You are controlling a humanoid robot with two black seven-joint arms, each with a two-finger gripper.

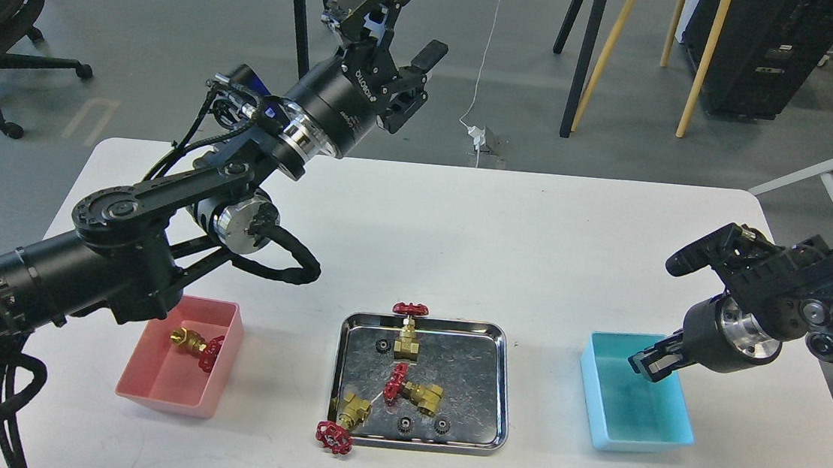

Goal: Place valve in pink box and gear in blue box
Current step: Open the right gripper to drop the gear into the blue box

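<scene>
Your valve (pixel 197 346), brass body with a red spoked handwheel, lies tilted in the pink box (pixel 147 384) at near left. Your left end effector (pixel 405 18) is raised, released; whether the right end effector (pixel 647 360) over the blue box (pixel 640 434) holds anything you cannot tell.

four valves (pixel 408 333), four gears (pixel 381 346), two boxes (pixel 177 386), one tray (pixel 497 392).

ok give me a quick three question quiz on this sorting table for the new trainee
1. True or false: a valve already lies in the pink box.
2. How many valves remain on the steel tray? A) one B) three C) five
3. Fill in: the right gripper hangs over the ____ box.

Key: 1 true; 2 B; 3 blue.
</scene>
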